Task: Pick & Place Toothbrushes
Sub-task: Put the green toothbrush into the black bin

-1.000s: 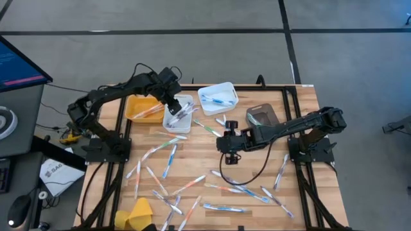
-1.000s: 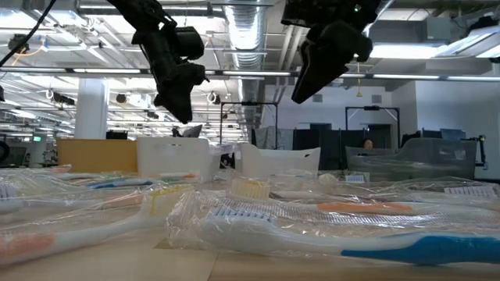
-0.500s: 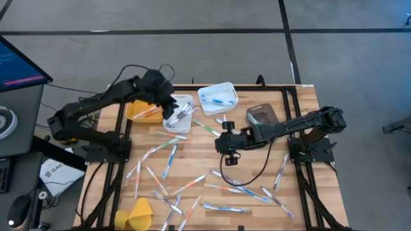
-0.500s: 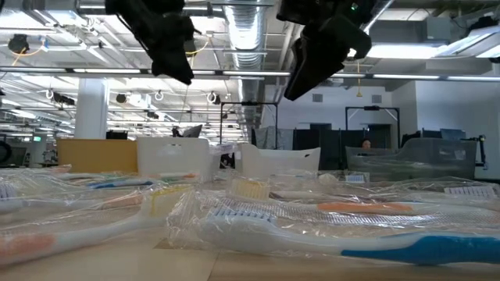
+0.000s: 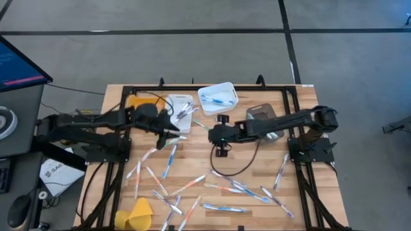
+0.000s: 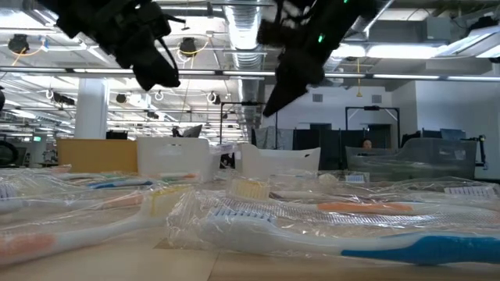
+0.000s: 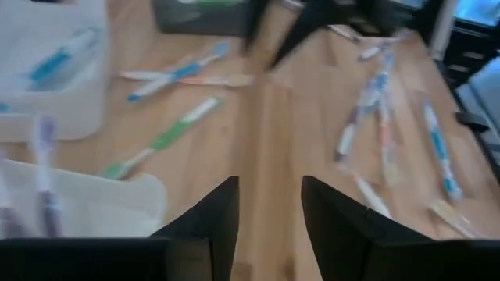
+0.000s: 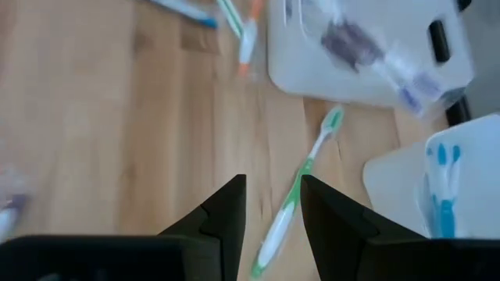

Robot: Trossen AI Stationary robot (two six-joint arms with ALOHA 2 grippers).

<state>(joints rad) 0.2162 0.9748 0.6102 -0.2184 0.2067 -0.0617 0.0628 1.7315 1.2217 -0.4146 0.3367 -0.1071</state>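
Note:
Many toothbrushes (image 5: pixel 192 186) in clear wrappers lie scattered over the wooden table; some lie in the bins at the far side. My left gripper (image 5: pixel 169 127) hovers open and empty by the near edge of a white bin (image 5: pixel 180 110). In its wrist view its fingers (image 7: pixel 269 209) frame bare wood. My right gripper (image 5: pixel 215 133) hovers open and empty at mid-table. A green toothbrush (image 8: pixel 301 183) lies flat on the wood just ahead of the right fingertips (image 8: pixel 273 204). In the low view both grippers (image 6: pixel 152 66) (image 6: pixel 285 78) hang well above the table.
An orange bin (image 5: pixel 136 102), a second white bin (image 5: pixel 218 96) holding blue brushes and a brown bin (image 5: pixel 262 115) stand along the far side. A yellow cloth-like lump (image 5: pixel 137 215) sits at the near left corner. The right arm's cable (image 5: pixel 241 168) loops over the table's middle.
My left gripper has drawn back from above the white bin toward the table's near side and risen a little, with the arm stretching out level and the gripper tipping flatter. My right gripper has shifted a little toward the table's left and far edge. Neither gap has changed.

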